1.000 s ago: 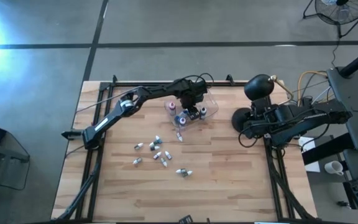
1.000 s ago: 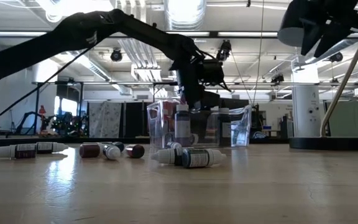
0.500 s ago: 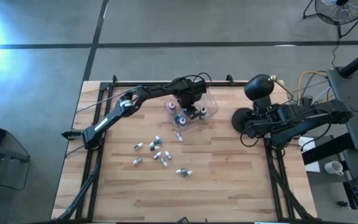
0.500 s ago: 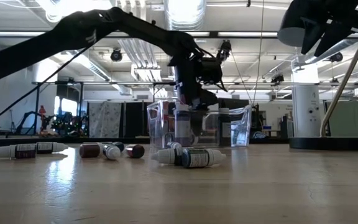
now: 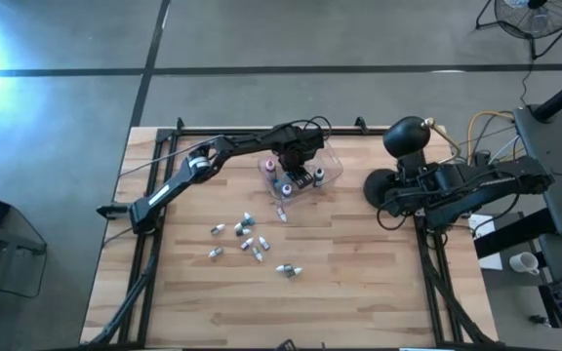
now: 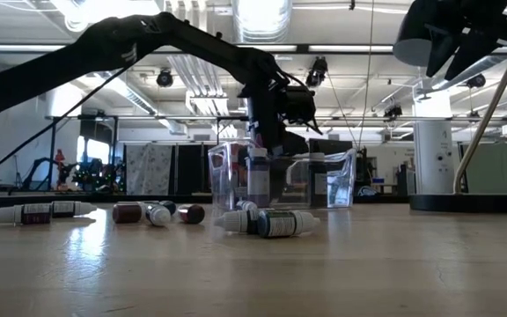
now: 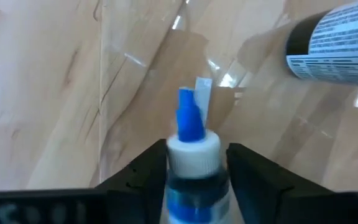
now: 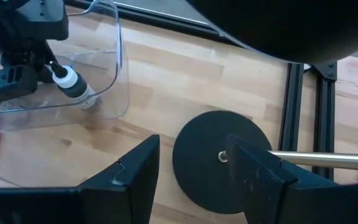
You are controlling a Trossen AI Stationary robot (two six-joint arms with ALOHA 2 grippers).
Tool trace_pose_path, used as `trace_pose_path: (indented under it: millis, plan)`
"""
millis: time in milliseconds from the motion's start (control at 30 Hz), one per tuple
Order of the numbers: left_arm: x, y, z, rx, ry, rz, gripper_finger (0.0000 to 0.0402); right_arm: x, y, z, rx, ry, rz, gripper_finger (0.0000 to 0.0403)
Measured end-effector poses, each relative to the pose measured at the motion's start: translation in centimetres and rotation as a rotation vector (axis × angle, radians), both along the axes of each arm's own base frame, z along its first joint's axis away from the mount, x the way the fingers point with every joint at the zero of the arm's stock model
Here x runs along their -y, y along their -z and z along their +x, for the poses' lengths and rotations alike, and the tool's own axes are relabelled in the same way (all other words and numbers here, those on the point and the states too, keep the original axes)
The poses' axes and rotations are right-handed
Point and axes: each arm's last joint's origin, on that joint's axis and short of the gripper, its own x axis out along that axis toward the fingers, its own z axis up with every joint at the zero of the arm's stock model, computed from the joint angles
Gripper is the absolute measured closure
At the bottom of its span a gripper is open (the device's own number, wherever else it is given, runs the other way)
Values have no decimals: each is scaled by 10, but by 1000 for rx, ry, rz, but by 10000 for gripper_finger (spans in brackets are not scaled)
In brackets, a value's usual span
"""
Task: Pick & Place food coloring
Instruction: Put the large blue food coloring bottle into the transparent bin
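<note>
High view: loose bottles (image 5: 247, 241) lie mid-frame on the wooden tabletop (image 5: 359, 283); left fingers (image 7: 247, 171) clasp a blue-capped bottle (image 7: 191, 155) inside the tub (image 5: 325, 166); right fingers (image 8: 253, 171) gape, idle.

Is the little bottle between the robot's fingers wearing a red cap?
No, the bottle between the left tool's fingers has a blue tip on a white cap.

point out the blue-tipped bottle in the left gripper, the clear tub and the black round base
blue-tipped bottle (image 7: 191, 146), left wrist view, white collar.
clear tub (image 8: 118, 56), right wrist view, side wall.
black round base (image 8: 197, 149), right wrist view, flat top.
</note>
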Motion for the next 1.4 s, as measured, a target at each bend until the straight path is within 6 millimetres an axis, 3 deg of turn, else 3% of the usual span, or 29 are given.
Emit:
trace_pose_path:
  millis: [133, 333, 467, 767, 967, 1067, 1200, 1400]
  plan:
    - [1, 3, 1, -3, 2, 20, 315, 0, 0, 0, 0, 0, -1, 227]
    - [4, 3, 5, 20, 14, 38, 318, 0, 0, 0, 13, 14, -3, 227]
    - [6, -10, 6, 59, 18, 52, 318, 0, 0, 0, 18, 17, -20, 227]
    - [13, -92, -6, 279, -9, 202, 318, 2, -2, 0, 46, 40, -65, 227]
    - [28, -135, -8, 582, -18, 336, 318, 2, -2, 0, 53, 43, -93, 227]
    - [40, -127, -13, 668, -85, 441, 318, 2, -2, 0, 50, 43, -99, 227]
    - [57, -100, -31, 768, -227, 555, 318, 2, -2, -1, 43, 40, -103, 227]
    - [81, -70, -59, 1027, -372, 574, 316, 3, -3, -1, 24, 22, -111, 227]
